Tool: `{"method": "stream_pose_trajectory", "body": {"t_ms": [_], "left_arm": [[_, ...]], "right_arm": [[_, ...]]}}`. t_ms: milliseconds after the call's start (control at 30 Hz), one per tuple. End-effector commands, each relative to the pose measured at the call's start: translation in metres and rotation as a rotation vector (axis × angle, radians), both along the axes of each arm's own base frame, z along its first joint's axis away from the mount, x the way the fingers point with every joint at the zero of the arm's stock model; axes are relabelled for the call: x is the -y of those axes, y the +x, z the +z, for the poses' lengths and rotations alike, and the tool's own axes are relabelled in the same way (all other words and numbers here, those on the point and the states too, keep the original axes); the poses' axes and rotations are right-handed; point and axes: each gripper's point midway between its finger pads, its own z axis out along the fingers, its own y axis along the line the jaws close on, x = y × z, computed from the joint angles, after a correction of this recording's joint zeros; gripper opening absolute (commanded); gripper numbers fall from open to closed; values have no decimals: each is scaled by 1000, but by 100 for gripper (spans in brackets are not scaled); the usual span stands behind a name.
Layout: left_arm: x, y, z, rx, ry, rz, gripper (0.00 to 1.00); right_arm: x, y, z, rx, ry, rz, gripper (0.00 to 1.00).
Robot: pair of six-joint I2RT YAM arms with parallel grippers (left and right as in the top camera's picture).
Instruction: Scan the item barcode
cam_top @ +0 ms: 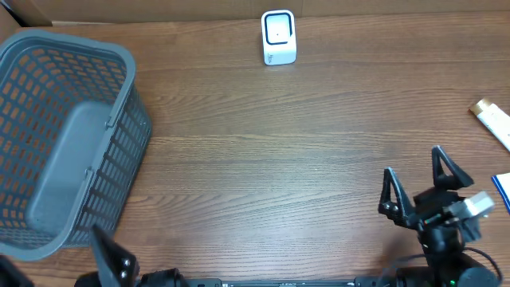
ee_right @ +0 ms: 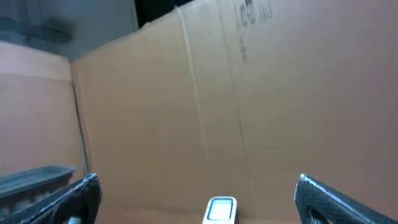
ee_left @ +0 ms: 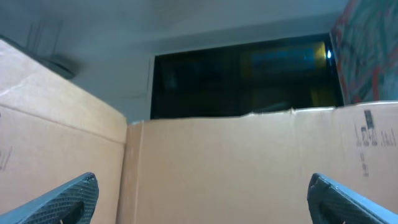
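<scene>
A white barcode scanner (cam_top: 279, 37) stands upright at the table's far middle; it also shows low in the right wrist view as the scanner (ee_right: 221, 210). A white item with a tan end (cam_top: 492, 121) lies at the right edge, partly cut off, and no barcode shows on it. My right gripper (cam_top: 413, 161) hovers open near the front right, empty, well short of that item. In its own view the right gripper (ee_right: 198, 186) points toward the scanner. My left gripper (ee_left: 202, 186) is open and empty, facing cardboard. One of its fingers (cam_top: 110, 253) shows at the front left.
A large grey plastic basket (cam_top: 119, 119) fills the table's left side, close to the left arm. A white, blue-edged object (cam_top: 502, 190) lies at the right edge. Cardboard walls (ee_right: 261, 112) stand behind the table.
</scene>
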Motion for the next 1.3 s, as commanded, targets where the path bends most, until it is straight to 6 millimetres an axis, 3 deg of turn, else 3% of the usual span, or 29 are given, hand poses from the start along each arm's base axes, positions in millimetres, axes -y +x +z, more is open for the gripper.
{"method": "stream_pose_trajectory", "body": {"t_ms": [0,233,400,433,800,1000,1200,1267], "left_arm": [[4,-2,-3,15,17,-14,100],[7,6,-8,-1,29,-33,100],[5,14,-15,-23,24,-34,100],[5,15,-16,-26,23,-34,100],[1,42,-50,-151,-86,-98,100],[-4,80,-96,-243,-222,-178,100],[20,100,-123,-313,-378,-429,100],[7,106,-142,-365,-428,-347,100]], "right_arm": [[4,9,-26,-2,26,-17,100],[9,32,-82,-238,28,-55,100],[17,41,-142,-486,23,-106,100],[17,41,-146,-504,21,-106,100],[10,40,-148,-514,19,-67,100],[10,40,-148,-514,19,-68,100],[10,40,-148,-514,19,-68,100],[10,40,-148,-514,19,-68,100]]}}
